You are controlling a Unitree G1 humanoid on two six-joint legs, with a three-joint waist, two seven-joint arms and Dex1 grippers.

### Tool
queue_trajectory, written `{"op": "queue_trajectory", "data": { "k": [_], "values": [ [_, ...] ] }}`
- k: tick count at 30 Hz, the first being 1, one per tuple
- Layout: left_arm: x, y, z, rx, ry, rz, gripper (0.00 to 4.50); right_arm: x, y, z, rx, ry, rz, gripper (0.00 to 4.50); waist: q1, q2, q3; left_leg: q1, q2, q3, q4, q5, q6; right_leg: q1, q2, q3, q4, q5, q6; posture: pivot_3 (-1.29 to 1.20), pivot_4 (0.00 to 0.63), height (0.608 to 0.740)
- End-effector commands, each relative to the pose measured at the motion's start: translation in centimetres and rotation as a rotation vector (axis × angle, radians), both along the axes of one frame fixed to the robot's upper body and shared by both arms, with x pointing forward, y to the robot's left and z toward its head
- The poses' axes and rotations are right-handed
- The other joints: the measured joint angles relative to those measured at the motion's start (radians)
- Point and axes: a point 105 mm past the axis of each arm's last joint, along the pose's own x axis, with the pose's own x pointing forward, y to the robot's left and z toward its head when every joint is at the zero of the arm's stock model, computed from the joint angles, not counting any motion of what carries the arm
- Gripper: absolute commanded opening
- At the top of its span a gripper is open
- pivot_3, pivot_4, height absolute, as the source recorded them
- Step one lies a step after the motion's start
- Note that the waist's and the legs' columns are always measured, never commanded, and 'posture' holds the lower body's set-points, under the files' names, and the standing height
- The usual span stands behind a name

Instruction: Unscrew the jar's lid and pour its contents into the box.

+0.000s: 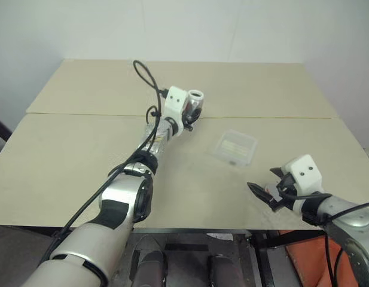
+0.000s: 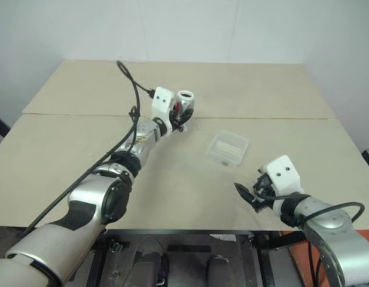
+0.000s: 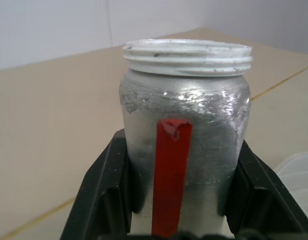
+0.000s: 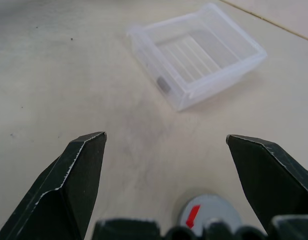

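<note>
Pale beige, matte table runs up to a plain white wall, with a thin seam crossing it from side to side behind the things on it

Next in size is the box, a shallow rectangular tray of clear plastic with rounded corners and faint ribs on its floor, lying flat just in front of the seam and right of centre; a small dark fleck shows against one of its walls

Left gripper holds the jar raised above the table near the seam, left of the box. That jar is a small cylinder with a scuffed silvery skin, a vertical red stripe and a white threaded neck, its mouth open; the two black fingers are pinched against its lower sides, one on each flank

Right gripper hangs low over the near right part of the table, its wedge-shaped black fingers spread wide and bare

Smallest, the lid, a flat grey disc with a red mark, lies on the table between those spread fingers, close to their base, with the box farther out beyond the tips
</note>
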Motion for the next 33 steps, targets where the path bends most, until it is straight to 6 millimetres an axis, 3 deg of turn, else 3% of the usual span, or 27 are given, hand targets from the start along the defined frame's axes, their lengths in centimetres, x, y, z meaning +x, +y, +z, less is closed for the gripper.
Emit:
{"op": "queue_trajectory", "data": {
  "k": [1, 9, 16, 24, 33],
  "values": [
    [-0.8, 0.3, 0.2, 0.035, -0.137, -0.004, 1.92, 0.4, 0.9, 0.8, -0.013, -0.045, 0.051, 4.46, 0.0, 0.0, 0.0, 0.0, 0.0, 0.0, 0.0, 0.0, 0.0, 0.0, 0.0, 0.0, 0.005, 0.0, 0.0, 0.0, 0.15, 0.74],
    [-2.1, 1.0, -2.4, -0.005, -0.166, 0.046, 1.92, 0.1, 0.3, 0.1, -0.047, -0.009, 0.066, 4.46, 0.002, 0.0, 0.0, 0.0, 0.0, -0.001, 0.004, -0.001, 0.001, 0.002, 0.0, 0.0, 0.006, 0.0, 0.0, 0.0, 0.15, 0.74],
    [-2.6, 1.0, -3.2, -0.083, -0.135, 0.056, 1.92, 0.4, 0.2, 0.0, -0.063, -0.017, 0.061, 4.46, 0.002, 0.0, -0.001, 0.0, 0.0, -0.001, 0.004, -0.001, 0.001, 0.002, 0.0, 0.0, 0.006, 0.0, 0.0, 0.0, 0.15, 0.74],
    [-2.8, 0.8, -3.3, -0.077, -0.156, 0.062, 4.48, 0.3, -0.6, -0.2, -0.096, -0.025, 0.034, 4.5, 0.002, 0.0, -0.001, 0.0, 0.0, -0.001, 0.004, -0.001, 0.001, 0.002, 0.0, 0.0, 0.006, 0.0, 0.0, 0.0, 0.15, 0.74],
    [-4.9, 1.8, -3.7, -0.121, -0.175, 0.06, 4.48, 0.4, -1.3, -0.1, -0.141, -0.026, 0.043, 4.5, 0.0, 0.001, -0.001, 0.001, 0.0, -0.001, 0.004, -0.001, 0.001, 0.002, 0.0, 0.0, 0.006, 0.0, 0.0, 0.0, 0.15, 0.74]
  ]
}}
